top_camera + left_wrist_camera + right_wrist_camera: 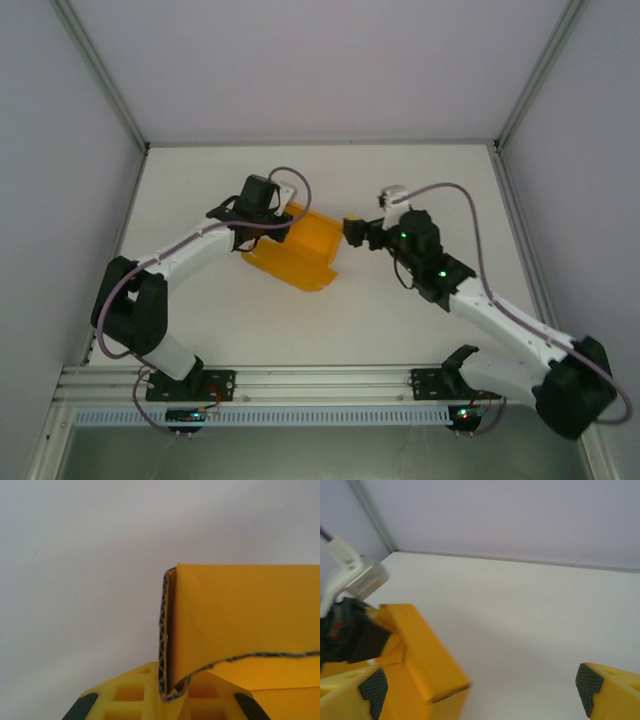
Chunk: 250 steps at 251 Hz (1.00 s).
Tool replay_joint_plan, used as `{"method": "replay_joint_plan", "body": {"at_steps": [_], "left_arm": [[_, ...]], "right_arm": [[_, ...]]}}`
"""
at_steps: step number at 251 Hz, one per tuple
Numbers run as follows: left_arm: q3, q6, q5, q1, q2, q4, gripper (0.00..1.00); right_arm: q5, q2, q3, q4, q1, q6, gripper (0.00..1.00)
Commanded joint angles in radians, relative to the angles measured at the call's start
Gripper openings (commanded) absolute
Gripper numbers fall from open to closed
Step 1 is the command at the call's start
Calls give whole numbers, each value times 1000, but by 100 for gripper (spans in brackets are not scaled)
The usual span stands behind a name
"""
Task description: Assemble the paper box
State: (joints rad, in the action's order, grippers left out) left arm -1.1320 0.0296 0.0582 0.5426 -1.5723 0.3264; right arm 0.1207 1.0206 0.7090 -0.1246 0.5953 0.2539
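A robotics lab test cell is indicated. A plain white tabletop (400, 310) is enclosed on three sides by bare pale panels (320, 60), which are framed by aluminium profile posts (100, 70). Two robot arms, the left arm (190, 255) and the right arm (500, 315), are bolted to an aluminium rail (320, 383) at the near edge. A slotted cable duct (320, 415) is fitted just below the rail. Exposed cables (455, 186) are looped along the arms, and small green lights (440, 272) are lit on the right one.
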Motion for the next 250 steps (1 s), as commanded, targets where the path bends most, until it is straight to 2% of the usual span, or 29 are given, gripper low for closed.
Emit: {"method": "replay_joint_plan", "body": {"at_steps": [1,12,23,42,61,97,182,201,250], "left_arm": [[-52,353,102,63,20,229,0],[-65,433,94,87,16,277,0],[-84,480,38,112,3,308,0],[-156,482,-86,152,-46,381,0],[-219,514,-118,180,-105,466,0],[-246,562,-247,215,-206,473,0],[-419,587,-352,244,-443,515,0],[-472,581,-351,246,-498,543,7],[-529,592,-323,247,-513,560,45]], "right_arm": [[-14,-93,-40,204,-91,124,99],[-17,-125,-40,284,-129,148,99],[-21,-153,-41,350,-160,159,99],[-20,-190,-50,428,-203,179,99],[-53,-217,-59,478,-236,193,99],[-95,-244,-74,506,-273,203,99],[-114,-241,-78,519,-334,210,99],[-117,-241,-89,514,-343,212,99],[-136,-241,-104,514,-370,212,99]]}}
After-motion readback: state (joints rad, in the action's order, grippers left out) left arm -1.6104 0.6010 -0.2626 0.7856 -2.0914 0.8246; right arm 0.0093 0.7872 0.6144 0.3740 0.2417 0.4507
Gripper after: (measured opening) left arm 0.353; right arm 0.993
